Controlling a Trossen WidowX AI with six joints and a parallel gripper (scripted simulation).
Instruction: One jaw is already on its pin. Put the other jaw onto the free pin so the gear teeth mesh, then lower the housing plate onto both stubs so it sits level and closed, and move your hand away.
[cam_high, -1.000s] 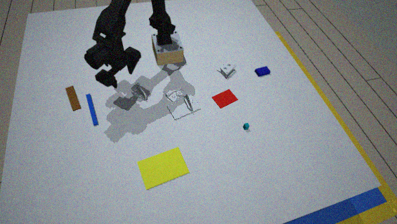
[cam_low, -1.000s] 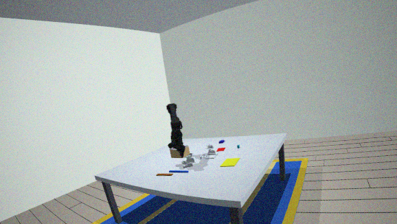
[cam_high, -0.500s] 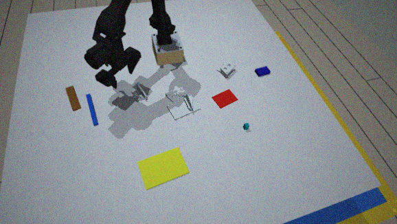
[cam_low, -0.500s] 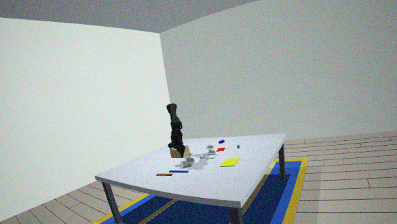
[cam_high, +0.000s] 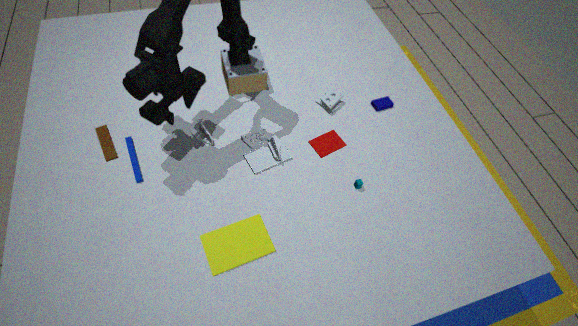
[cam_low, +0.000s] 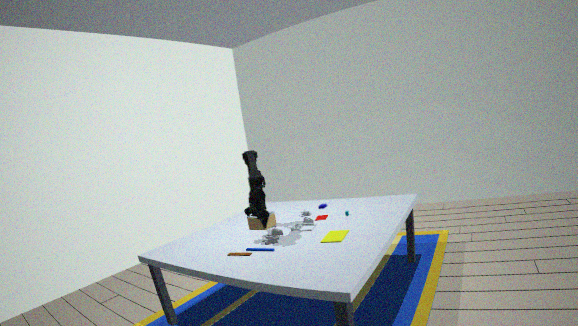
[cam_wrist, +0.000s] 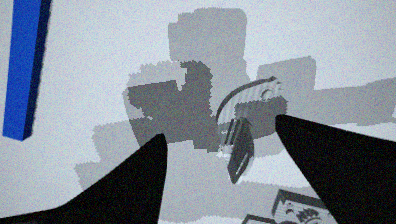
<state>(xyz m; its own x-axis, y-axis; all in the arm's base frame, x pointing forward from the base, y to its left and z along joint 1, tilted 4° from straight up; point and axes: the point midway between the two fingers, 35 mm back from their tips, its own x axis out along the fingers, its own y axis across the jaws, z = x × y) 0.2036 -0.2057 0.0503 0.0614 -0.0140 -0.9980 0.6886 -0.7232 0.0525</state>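
Curving, finely ridged grey jaw (cam_high: 207, 133) (cam_low: 276, 232) (cam_wrist: 244, 98)

White table (cam_high: 330, 250) (cam_low: 280, 270) | yellow sheet (cam_high: 238, 245) (cam_low: 335, 236) | red sheet (cam_high: 327, 143) (cam_low: 321, 217) | blue strip (cam_high: 134, 160) (cam_low: 260, 249) (cam_wrist: 22, 70) beside brown strip (cam_high: 106, 143) (cam_low: 240, 254)

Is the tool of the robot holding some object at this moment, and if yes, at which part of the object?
Nothing is held: the tool is open above the loose grey jaw, its fingertips well apart.

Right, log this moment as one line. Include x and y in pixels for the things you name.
fingers (cam_high: 181, 111): open, apart | loose jaw: on tabletop, off free pin | housing plate: not fitted | next: likely grasp jaw
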